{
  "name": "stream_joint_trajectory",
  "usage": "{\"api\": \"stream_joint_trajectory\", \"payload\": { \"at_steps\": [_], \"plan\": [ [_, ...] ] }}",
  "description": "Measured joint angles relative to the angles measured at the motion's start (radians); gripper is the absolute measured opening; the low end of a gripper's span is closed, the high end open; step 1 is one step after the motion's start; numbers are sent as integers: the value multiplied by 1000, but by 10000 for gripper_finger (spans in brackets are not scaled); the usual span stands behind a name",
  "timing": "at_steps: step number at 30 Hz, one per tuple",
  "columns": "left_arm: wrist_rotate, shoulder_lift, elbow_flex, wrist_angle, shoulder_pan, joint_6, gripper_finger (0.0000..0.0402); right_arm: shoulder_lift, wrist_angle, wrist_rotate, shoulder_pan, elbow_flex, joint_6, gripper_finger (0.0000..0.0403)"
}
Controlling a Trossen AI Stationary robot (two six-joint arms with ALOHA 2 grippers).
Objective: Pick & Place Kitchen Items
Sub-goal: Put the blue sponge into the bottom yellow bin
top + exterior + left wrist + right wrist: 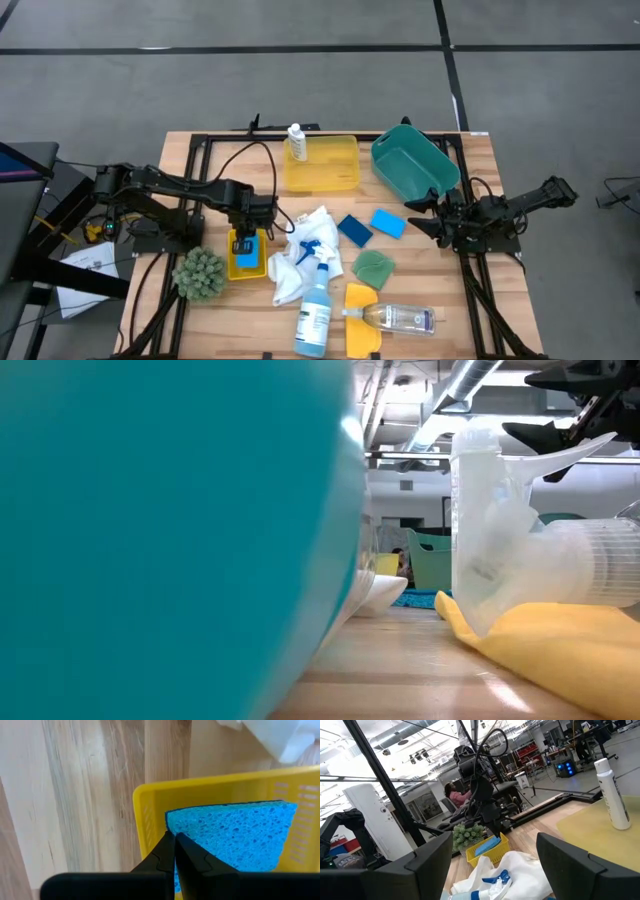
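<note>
— Sitting in the small yellow tray point(246, 262), beside the white cloth point(303, 243), the blue sponge point(235, 832) is pinched by the left gripper point(174, 839)?

— Yes, fingers clenched on its corner, arm stretched low from the left. The right gripper point(425, 212) hovers spread apart beside the teal bin point(414, 160).

— Labels?

— Unreadable on the spray bottle point(315, 308).

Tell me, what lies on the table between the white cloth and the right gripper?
In the high view, two blue sponges lie between the white cloth and the open right gripper.
</note>
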Motion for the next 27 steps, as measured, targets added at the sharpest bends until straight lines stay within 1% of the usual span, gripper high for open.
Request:
{"api": "stream_joint_trajectory", "payload": {
  "at_steps": [8,14,21,24,27],
  "plan": [
    [-44,0,-9,-16,-27,60,0,0,-2,0,0,0,0,278],
    [-67,0,-52,-23,-28,80,0,0,-2,0,0,0,0,278],
    [-104,0,-54,-23,-28,136,0,0,-2,1,0,0,0,278],
    [-103,0,-54,-11,-27,134,0,0,-2,1,0,0,0,278],
    [-78,0,-54,-10,-27,112,0,0,-2,1,0,0,0,278]
  ]
}}
